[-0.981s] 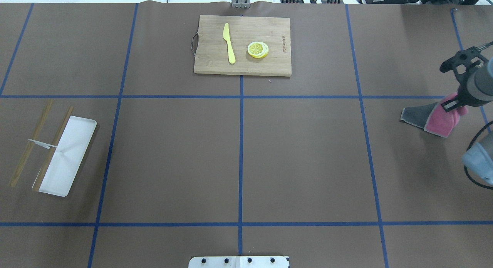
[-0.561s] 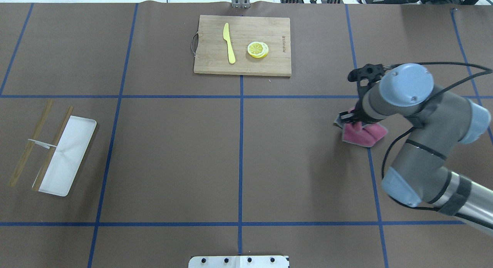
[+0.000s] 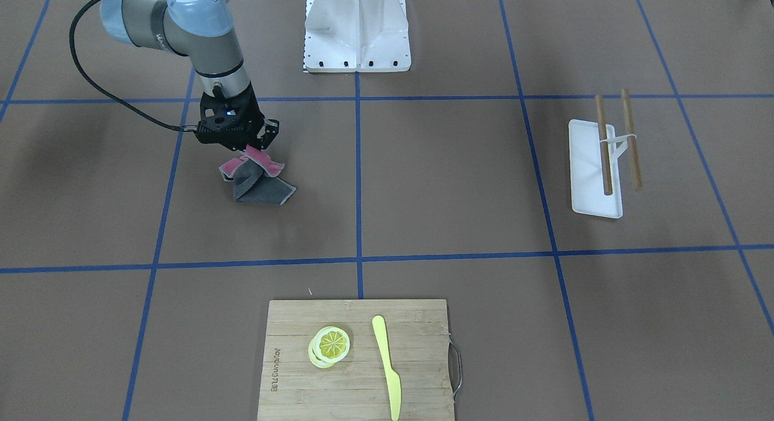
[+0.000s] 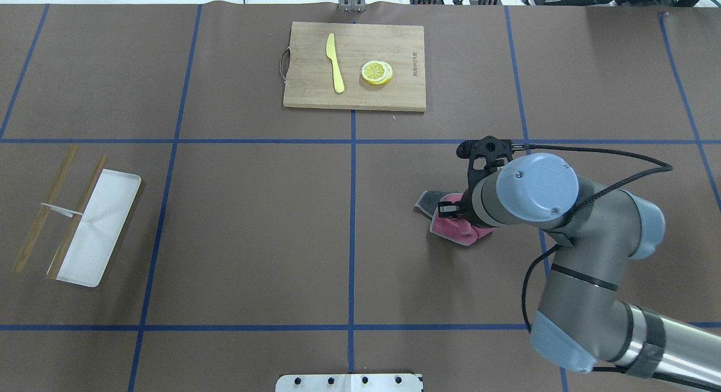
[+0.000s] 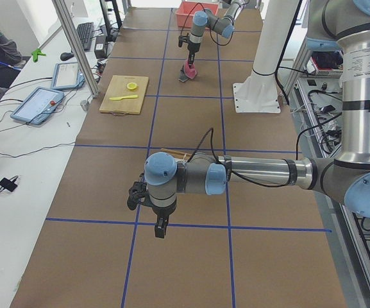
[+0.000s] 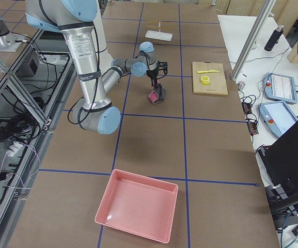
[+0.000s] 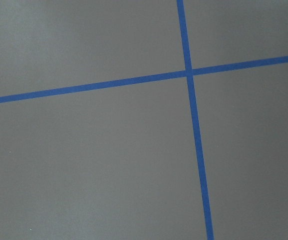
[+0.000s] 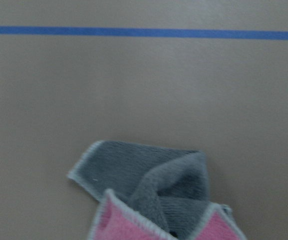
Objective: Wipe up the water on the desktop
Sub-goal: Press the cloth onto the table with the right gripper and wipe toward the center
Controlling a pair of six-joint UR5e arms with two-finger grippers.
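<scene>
The desktop (image 4: 253, 228) is a matte brown top with a blue tape grid; I see no water on it. My right gripper (image 4: 455, 210) is shut on a pink and grey cloth (image 4: 450, 227), whose lower folds rest on the desktop right of the centre line. In the front-facing view the gripper (image 3: 251, 149) pinches the cloth's (image 3: 257, 182) pink top. The right wrist view shows the cloth (image 8: 153, 200) hanging below. My left gripper (image 5: 161, 228) shows only in the exterior left view, over the desktop; I cannot tell its state. The left wrist view shows only bare desktop (image 7: 94, 160).
A bamboo cutting board (image 4: 315, 93) with a yellow knife (image 4: 335, 62) and lemon slices (image 4: 377, 72) lies at the far centre. A white tray (image 4: 98, 228) with chopsticks (image 4: 45, 209) lies at the left. A pink bin (image 6: 138, 204) stands at the right end.
My right arm has swept from the table's right edge leftward toward the centre, carrying the cloth along the desktop. The other objects have not moved.
</scene>
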